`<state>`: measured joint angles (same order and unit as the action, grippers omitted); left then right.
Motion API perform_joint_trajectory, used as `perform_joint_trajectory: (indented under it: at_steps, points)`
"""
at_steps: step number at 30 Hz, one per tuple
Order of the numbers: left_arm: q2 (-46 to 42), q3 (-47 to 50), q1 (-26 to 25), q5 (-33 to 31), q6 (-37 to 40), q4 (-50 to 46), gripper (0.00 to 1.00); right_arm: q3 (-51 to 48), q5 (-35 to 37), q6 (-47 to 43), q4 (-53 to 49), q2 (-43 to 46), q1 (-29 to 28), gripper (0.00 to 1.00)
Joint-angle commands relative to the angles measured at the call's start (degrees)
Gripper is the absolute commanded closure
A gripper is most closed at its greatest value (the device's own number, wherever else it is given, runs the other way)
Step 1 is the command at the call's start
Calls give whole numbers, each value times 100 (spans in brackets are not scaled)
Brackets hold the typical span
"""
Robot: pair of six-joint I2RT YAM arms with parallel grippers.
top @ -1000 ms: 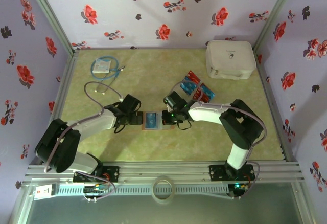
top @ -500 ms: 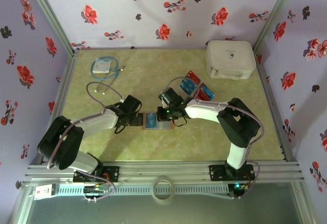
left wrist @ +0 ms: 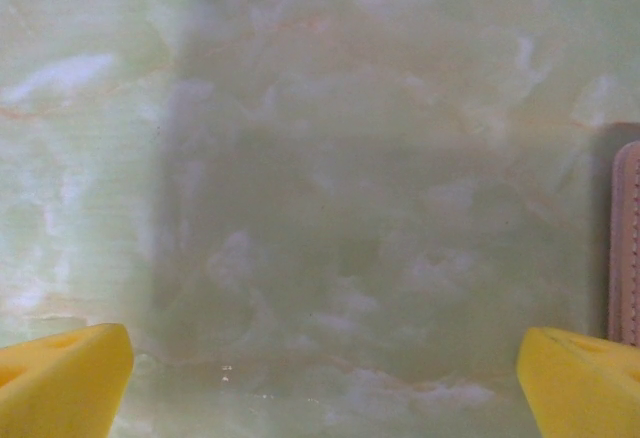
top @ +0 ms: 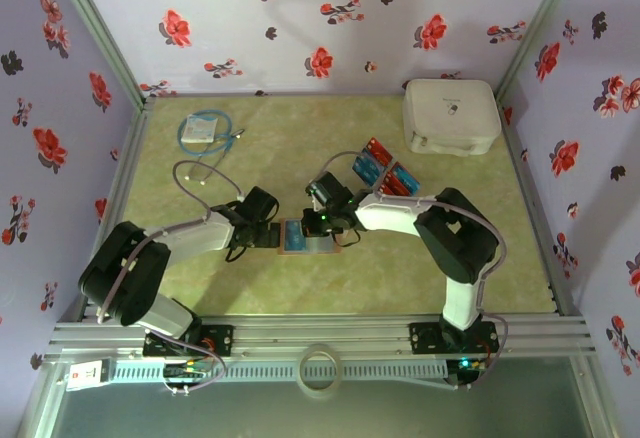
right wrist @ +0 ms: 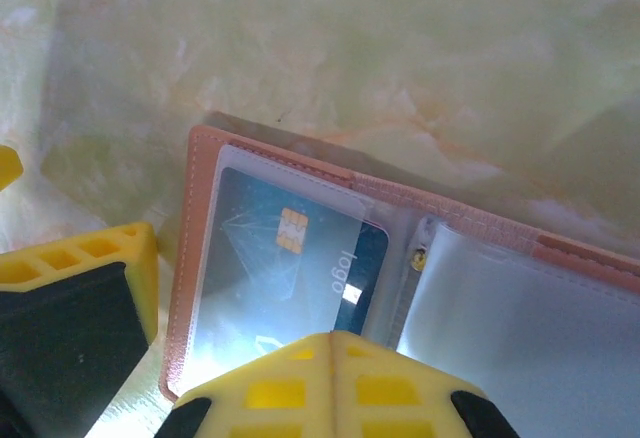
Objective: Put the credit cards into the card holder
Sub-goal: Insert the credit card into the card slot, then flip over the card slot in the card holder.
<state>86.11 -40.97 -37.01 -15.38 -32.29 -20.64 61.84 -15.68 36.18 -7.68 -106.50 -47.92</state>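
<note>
Left fingers (left wrist: 62, 380) wide apart, right fingers (right wrist: 290, 383) closed together.

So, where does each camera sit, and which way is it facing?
Top external: above and behind the bases, looking down on the table; left arm and right arm show, meeting at the open card holder.
Left wrist: on the left arm, facing the tabletop; open yellow jaws at the bottom corners.
Right wrist: on the right arm, facing the blue card in the holder; shut jaws at the bottom.
Shared: all three catch the card holder.
</note>
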Motion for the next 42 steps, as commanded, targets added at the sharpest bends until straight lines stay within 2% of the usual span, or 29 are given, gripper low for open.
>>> perform_joint_trajectory:
  at_steps: [1,13,18,20,21,27,29,30,36,42]
  points:
    - [128,-60,-12,-13,127,49,0,148,-80,66,52,-168,-60,100]
    - [174,-71,-60,-9,100,94,0,284,-164,90,67,-331,-156,100]
    - [137,-69,-71,-9,109,82,0,302,-104,17,-71,-131,-150,100]
    - [81,-66,-67,-20,126,70,0,311,-34,-43,-189,40,-151,96]
    - [47,-65,-69,-38,136,46,0,326,23,-92,-290,143,-147,92]
    - [-299,-90,-61,-150,162,-102,0,616,413,-670,-1229,659,-93,52]
    - [-462,-87,-60,-197,149,-136,0,754,556,-886,-1567,773,-56,23]
    - [-544,-86,-60,-205,144,-166,0,817,625,-999,-1717,835,-35,1]
    - [-1027,-52,-57,-242,111,-297,0,1040,1702,-1249,-2312,1287,91,1]
    - [-1414,86,-62,-279,17,-370,0,595,3025,-963,-1927,2203,201,1]
